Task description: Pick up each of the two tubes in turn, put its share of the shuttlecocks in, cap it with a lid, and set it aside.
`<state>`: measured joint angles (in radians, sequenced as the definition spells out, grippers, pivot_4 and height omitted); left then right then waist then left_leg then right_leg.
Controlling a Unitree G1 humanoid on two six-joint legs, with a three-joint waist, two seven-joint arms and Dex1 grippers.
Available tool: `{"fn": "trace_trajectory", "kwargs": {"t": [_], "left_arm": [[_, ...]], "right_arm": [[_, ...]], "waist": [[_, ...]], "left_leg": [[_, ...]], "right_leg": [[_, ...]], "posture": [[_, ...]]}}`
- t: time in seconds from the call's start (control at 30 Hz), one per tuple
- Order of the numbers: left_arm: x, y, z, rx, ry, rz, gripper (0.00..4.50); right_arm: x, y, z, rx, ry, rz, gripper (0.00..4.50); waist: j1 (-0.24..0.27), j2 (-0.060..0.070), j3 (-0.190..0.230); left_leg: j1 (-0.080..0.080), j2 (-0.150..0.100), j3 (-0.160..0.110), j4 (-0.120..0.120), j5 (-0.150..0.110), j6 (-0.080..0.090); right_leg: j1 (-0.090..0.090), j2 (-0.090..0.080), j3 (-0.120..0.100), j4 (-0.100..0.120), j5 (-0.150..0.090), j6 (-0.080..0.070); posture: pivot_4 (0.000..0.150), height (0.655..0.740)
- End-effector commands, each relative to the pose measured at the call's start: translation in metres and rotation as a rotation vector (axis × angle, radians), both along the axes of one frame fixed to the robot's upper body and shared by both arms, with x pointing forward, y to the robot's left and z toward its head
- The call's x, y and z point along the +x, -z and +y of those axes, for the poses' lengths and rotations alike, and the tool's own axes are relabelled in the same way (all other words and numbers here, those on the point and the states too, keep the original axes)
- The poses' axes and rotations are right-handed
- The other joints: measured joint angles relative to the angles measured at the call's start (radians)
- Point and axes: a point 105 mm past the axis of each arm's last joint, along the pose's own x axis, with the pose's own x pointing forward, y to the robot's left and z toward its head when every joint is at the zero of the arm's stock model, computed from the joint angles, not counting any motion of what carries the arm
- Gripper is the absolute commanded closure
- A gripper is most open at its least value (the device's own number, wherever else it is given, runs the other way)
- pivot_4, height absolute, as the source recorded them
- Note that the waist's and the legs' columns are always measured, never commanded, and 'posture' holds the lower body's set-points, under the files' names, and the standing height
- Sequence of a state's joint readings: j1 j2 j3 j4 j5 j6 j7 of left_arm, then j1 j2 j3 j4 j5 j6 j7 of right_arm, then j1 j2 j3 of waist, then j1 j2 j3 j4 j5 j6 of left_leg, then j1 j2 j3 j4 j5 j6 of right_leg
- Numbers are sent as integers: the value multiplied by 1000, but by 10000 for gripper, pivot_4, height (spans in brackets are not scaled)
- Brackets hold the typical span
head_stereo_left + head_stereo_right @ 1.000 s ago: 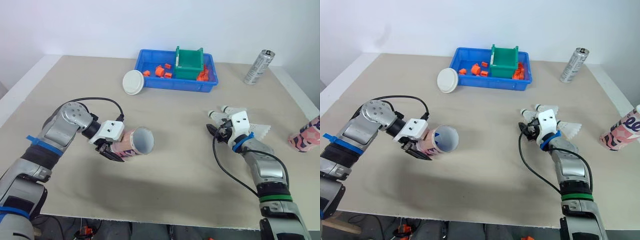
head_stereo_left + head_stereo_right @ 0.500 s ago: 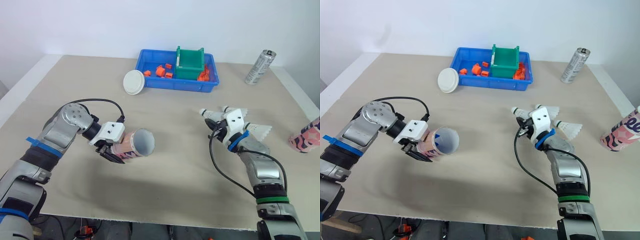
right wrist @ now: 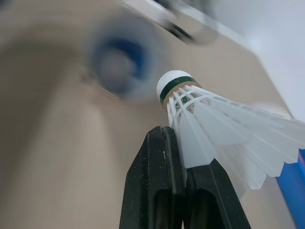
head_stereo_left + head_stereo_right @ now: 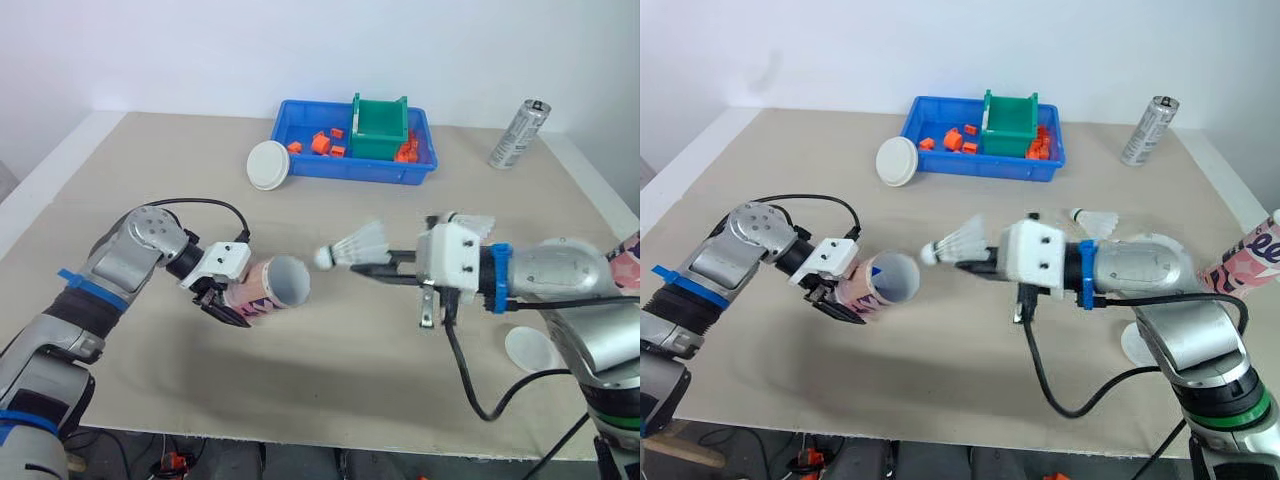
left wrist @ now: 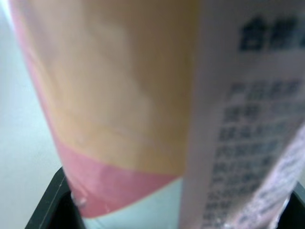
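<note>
My left gripper (image 4: 232, 298) is shut on a pink tube (image 4: 265, 287), holding it tilted just above the table with its open mouth (image 4: 288, 283) turned up and toward the right. In the left wrist view the tube's printed wall (image 5: 143, 95) sits between the fingers. My right gripper (image 4: 372, 268) is shut on the feathers of a white shuttlecock (image 4: 352, 246), whose cork tip points at the tube's mouth from a short way off. The right wrist view shows this shuttlecock (image 3: 209, 129) pinched between the fingers (image 3: 157, 181). The second pink tube (image 4: 1250, 262) is at the table's right edge.
One more shuttlecock (image 4: 470, 221) lies behind my right arm. A white lid (image 4: 267, 164) leans by the blue tray (image 4: 350, 170), which holds a green bin (image 4: 378, 125) and orange pieces. Another white lid (image 4: 535, 348) lies under my right arm. A silver can (image 4: 518, 133) stands back right.
My right gripper closed on a shuttlecock from the pile and swung it left, up to the tube's mouth. The left arm and tube stayed put.
</note>
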<state>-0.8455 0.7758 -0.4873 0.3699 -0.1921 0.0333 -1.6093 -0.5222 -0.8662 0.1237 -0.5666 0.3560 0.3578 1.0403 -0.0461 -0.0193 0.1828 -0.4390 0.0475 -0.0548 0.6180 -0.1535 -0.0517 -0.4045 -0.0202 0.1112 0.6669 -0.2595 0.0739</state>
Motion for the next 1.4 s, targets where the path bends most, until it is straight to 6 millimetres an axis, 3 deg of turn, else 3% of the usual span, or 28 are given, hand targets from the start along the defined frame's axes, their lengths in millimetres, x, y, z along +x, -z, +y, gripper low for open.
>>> {"fn": "trace_trajectory", "kwargs": {"t": [0.03,0.3,0.43,0.6,0.63,0.7,0.8,0.87,1.03,1.13,1.27,1.4], "left_arm": [[-1,11,-8,-11,-2,71,14291],[2,14,-13,-17,1,82,14291],[2,15,-13,-12,2,78,14291],[0,16,-12,-10,2,79,14291],[0,16,-12,-11,2,80,14291],[0,17,-12,-13,1,79,14291],[-1,20,-10,-7,-1,79,14291],[-2,21,-9,-7,-3,80,14291],[-4,20,-6,-20,-15,78,14291],[-4,21,-4,-17,-21,75,14291],[-4,21,-5,-23,-23,74,14291],[-3,21,-7,-28,-19,70,14291]], "right_arm": [[4,8,6,-94,-41,-54,42807],[25,12,32,-151,-111,-118,42807],[16,2,39,-131,-184,-62,31402],[7,-4,26,-90,-172,43,7043],[7,-7,21,-57,-154,82,4227],[14,-16,6,52,-67,134,4227],[32,-21,-34,202,142,183,4227],[44,-17,-74,284,348,174,4227],[41,-19,-154,556,692,126,4227],[38,-7,-184,613,843,100,4227],[26,22,-224,627,1031,114,4227],[20,37,-245,622,1108,135,4227]], "waist": [[4,0,0],[9,1,0],[15,1,-1],[17,1,-1],[17,1,-1],[17,1,-1],[18,1,-1],[23,-1,-1],[22,2,-3],[21,4,-5],[17,5,-6],[9,7,-7]], "left_leg": [[0,0,0,0,0,0],[-1,-2,1,2,1,0],[-1,-2,1,2,1,0],[-1,-2,0,1,1,0],[-1,-2,0,1,1,0],[-1,-2,0,1,1,0],[-1,-2,0,1,1,0],[-1,-2,0,1,1,0],[0,-2,0,-1,0,0],[1,-2,0,-1,0,1],[2,-2,0,0,0,1],[1,-3,1,1,0,1]], "right_leg": [[0,0,0,0,0,0],[1,-3,0,0,0,2],[1,-3,0,0,0,2],[2,-3,0,0,0,2],[2,-3,-1,0,0,2],[2,-3,-1,0,0,2],[2,-3,-1,0,0,2],[3,-3,-1,0,0,2],[2,-2,-1,0,0,7],[3,-2,-1,0,0,7],[4,-2,-1,0,-2,2],[4,-3,0,0,-1,3]], "posture": [[1500,7355],[1500,7355],[1500,7355],[1500,7355],[1500,7355],[1500,7355],[1500,7355],[1500,7355],[1500,7355],[1500,7355],[1500,7355],[1500,7355]]}}
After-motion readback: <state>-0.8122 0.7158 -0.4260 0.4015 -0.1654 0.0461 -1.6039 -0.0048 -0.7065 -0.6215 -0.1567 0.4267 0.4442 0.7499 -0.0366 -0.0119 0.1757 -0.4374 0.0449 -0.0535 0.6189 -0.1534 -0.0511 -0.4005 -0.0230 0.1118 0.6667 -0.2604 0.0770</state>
